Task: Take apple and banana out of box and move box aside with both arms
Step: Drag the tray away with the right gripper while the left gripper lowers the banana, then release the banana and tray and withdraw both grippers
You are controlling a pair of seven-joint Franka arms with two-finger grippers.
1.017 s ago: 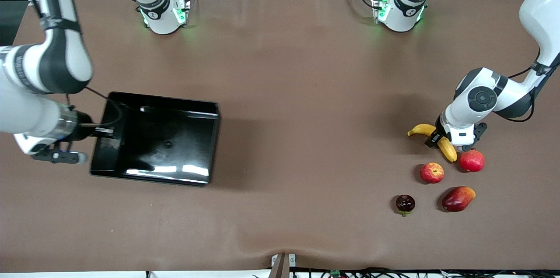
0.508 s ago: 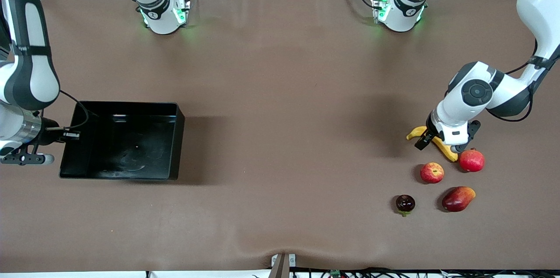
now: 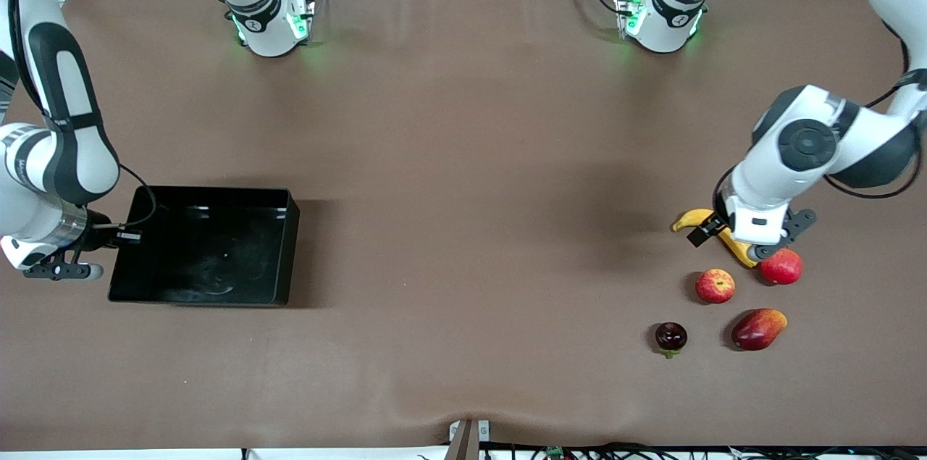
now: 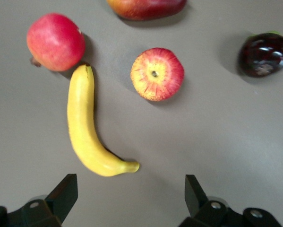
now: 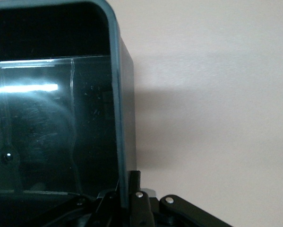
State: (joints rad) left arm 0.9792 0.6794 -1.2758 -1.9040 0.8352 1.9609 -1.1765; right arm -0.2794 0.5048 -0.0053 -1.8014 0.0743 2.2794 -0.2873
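The black box [image 3: 203, 246] lies level at the right arm's end of the table, with nothing in it. My right gripper [image 3: 129, 235] is shut on its end wall [image 5: 114, 94], one finger inside and one outside [image 5: 134, 187]. The yellow banana [image 3: 691, 218] lies at the left arm's end. My left gripper [image 3: 728, 243] hovers open over it, and nothing is between its fingers [image 4: 129, 191]. In the left wrist view the banana [image 4: 84, 127] lies just past the fingertips. The streaked red apple [image 3: 715, 285] [image 4: 157, 74] lies beside it, nearer the front camera.
A plain red round fruit [image 3: 781, 266] touches the banana's end. A red-orange mango [image 3: 758, 329] and a dark maroon fruit [image 3: 670, 337] lie nearer the front camera. Bare brown table [image 3: 471, 228] stretches between box and fruits.
The box was tilted and nearer the table's middle; the right gripper has carried it toward the right arm's end and levelled it. The left gripper stayed over the banana and turned slightly.
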